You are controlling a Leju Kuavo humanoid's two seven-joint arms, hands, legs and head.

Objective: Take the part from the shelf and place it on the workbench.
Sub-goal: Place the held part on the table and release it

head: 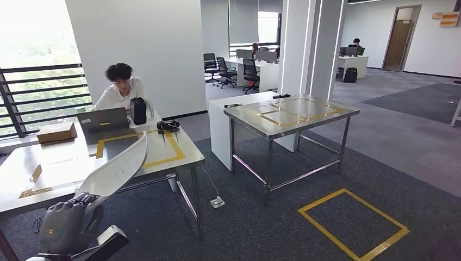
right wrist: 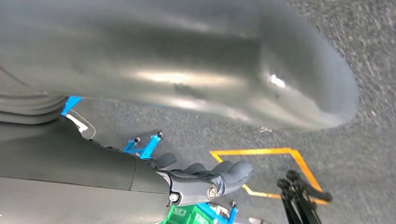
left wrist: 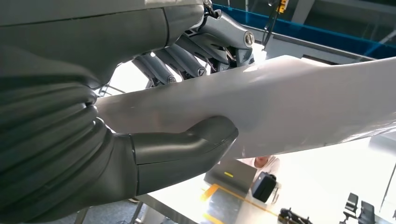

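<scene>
Left hand clamps the long white part near one end, thumb under, fingers over; likely a carry grip, the blade projecting up and forward beyond the hand toward the near desk. Head view gives the desk, a seated person and a laptop past the part's tip. Right hand hangs over carpet, fingers curled, holding nothing.
</scene>
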